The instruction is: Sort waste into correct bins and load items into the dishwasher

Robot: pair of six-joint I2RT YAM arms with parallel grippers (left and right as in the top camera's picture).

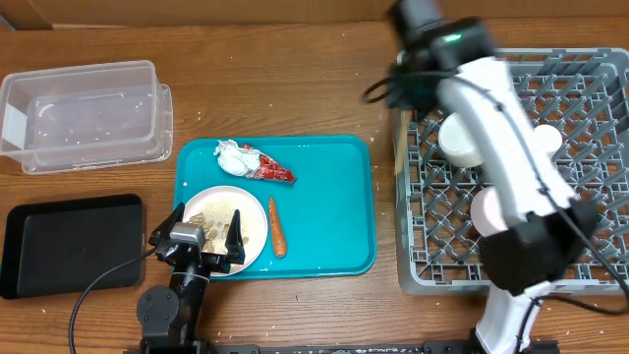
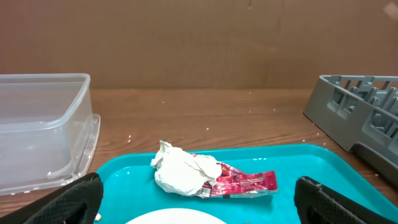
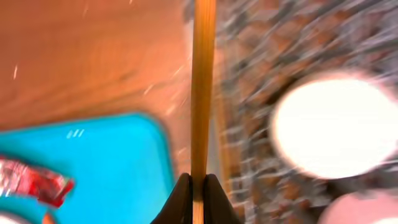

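Note:
My left gripper (image 1: 203, 239) is open and empty, well above the white plate (image 1: 239, 218) with pale rice scraps on the teal tray (image 1: 334, 206). In the left wrist view its fingers (image 2: 199, 208) frame the crumpled tissue (image 2: 183, 174) and the red-and-white wrapper (image 2: 245, 183). The tissue (image 1: 232, 156), wrapper (image 1: 272, 170) and carrot (image 1: 277, 228) lie on the tray. My right gripper (image 3: 198, 182) is shut on the wooden chopsticks (image 3: 203, 87), above the gap between the tray and the grey rack (image 1: 580, 98). That view is blurred. In the overhead view the right arm (image 1: 491, 118) hides those fingers.
The clear tub (image 1: 88, 113) stands at the back left, and it also shows in the left wrist view (image 2: 37, 130). The black tray (image 1: 69, 241) lies at the front left. White dishes (image 1: 460, 140) sit in the rack, partly under the right arm.

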